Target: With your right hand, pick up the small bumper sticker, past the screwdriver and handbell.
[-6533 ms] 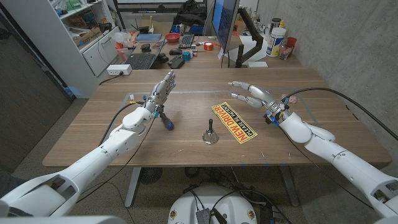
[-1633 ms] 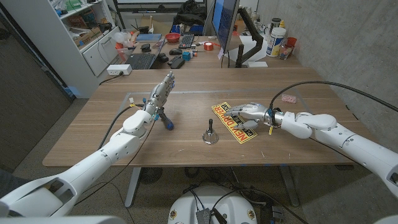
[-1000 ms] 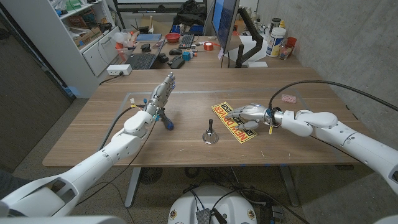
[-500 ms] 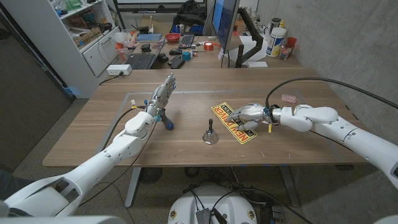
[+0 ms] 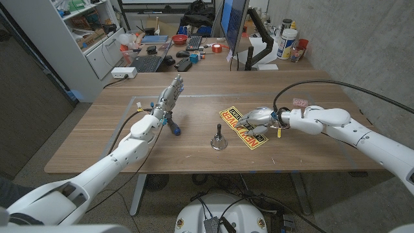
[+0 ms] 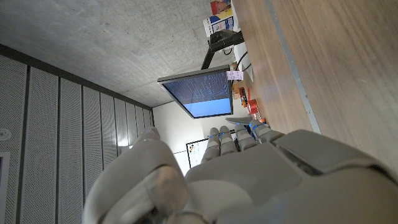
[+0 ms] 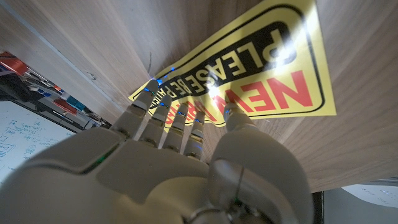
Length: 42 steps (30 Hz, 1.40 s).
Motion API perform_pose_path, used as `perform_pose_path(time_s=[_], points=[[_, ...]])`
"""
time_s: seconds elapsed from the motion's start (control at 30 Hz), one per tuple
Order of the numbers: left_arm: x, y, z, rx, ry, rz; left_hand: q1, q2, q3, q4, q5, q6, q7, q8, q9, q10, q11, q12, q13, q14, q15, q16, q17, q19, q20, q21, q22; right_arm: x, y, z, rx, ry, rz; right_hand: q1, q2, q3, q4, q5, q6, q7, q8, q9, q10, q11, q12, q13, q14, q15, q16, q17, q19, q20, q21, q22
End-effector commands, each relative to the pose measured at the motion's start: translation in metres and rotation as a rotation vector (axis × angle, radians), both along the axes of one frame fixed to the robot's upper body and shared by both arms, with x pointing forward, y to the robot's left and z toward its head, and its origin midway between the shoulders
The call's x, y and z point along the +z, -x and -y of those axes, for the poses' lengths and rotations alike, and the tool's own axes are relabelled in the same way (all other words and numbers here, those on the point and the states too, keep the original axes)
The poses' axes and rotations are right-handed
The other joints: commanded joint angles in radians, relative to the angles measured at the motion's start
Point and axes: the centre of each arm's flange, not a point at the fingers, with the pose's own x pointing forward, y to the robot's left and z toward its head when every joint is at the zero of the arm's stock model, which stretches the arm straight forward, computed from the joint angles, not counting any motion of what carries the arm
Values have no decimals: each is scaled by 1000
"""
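Right robot hand [image 5: 256, 117], white, palm down over the yellow rectangular bumper sticker [image 5: 240, 125] lying flat on the brown wooden desk [image 5: 304, 145], right of the desk's centre. In the right wrist view the robot hand's [image 7: 180, 162] fingertips [image 7: 176, 112] reach onto the sticker [image 7: 261, 74], held close together; whether they grip the sheet cannot be told. The sticker bears a black rounded border, the word "NEW" in red capitals, a further red word partly covered by the fingers, and a black band with yellow capitals of which "PLEASE" is legible. A small metal handbell with a dark upright handle [image 5: 218, 138] stands just beside the sticker's near-left end. A screwdriver with a blue-and-black handle [image 5: 171, 124] lies farther toward the desk's left edge. Left robot hand [image 5: 169, 94], white, is raised above the desk just beyond the screwdriver, fingers extended and side by side, holding nothing.
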Motion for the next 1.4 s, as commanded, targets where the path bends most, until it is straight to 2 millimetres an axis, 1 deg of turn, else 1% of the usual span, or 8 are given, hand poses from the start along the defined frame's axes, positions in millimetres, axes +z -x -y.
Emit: perform_pose_path(time_s=[0.03,0.23,0.47,0.7,0.8,0.93,1.17,1.4], points=[[2,-3,0,-8,-4,0,5,9,-2,1,-3,5,-1,2,3,-1,-7,3,2,-5,1,4,3,-5,5,2,5,-4,0,-1,-12,20,7,33,-18,10,-1,3,65,-30,4,5,29,-13,12,6,18,-42,8,2,18,-5,7,4],[0,-1,-1,-6,-1,0,5,10,-3,1,-3,5,-2,1,3,1,-6,3,2,-5,0,4,3,-6,7,2,5,-5,0,-1,-8,19,7,38,-17,12,-1,2,68,-31,3,5,34,-13,13,6,28,-45,10,2,28,-7,10,4],[-3,0,-3,-5,1,-4,5,10,-4,1,-3,5,-4,1,3,1,-9,3,2,-7,0,3,3,-5,24,3,5,-6,1,-5,2,11,4,49,-16,19,0,0,78,-34,0,5,45,-17,14,6,55,-39,14,2,67,-13,22,5],[-4,1,-3,-7,6,-2,6,11,-6,2,-3,4,-5,1,4,0,-9,3,3,-8,0,3,3,-5,23,3,5,-5,2,-8,9,5,-5,60,-19,25,2,-4,90,-40,-4,5,65,-17,19,6,100,-42,22,3,115,-25,35,6],[-5,0,-4,-7,10,-4,6,11,-6,2,-3,4,-5,1,4,0,-9,3,3,-8,-1,3,3,-6,22,3,5,-5,2,-10,13,3,-8,65,-19,28,3,-6,96,-41,-6,5,72,-17,20,7,117,-35,23,3,144,-37,43,6],[-5,-1,-5,-12,14,-4,6,12,-7,2,-3,4,-4,1,4,0,-10,3,3,-8,-1,4,3,-5,25,3,5,-4,2,-13,19,1,-11,71,-17,32,4,-8,107,-42,-8,6,84,-22,22,7,147,-45,27,4,180,-67,54,7],[-5,-2,-6,-15,17,-3,6,12,-9,2,-4,3,-6,1,4,-2,-9,3,3,-8,-2,4,3,-4,27,4,5,-2,2,-16,25,-9,-18,78,-16,37,7,-13,142,-45,-3,6,117,-25,32,8,186,-52,29,6,234,-83,70,9],[-6,-3,-7,-14,17,-6,6,13,-10,2,-4,5,-5,1,4,-1,-14,3,3,-8,-1,4,3,-6,31,3,5,-1,2,-19,35,-23,-25,86,-10,44,12,-19,190,-51,3,8,161,-33,44,9,257,-87,39,10,324,-112,99,11]])
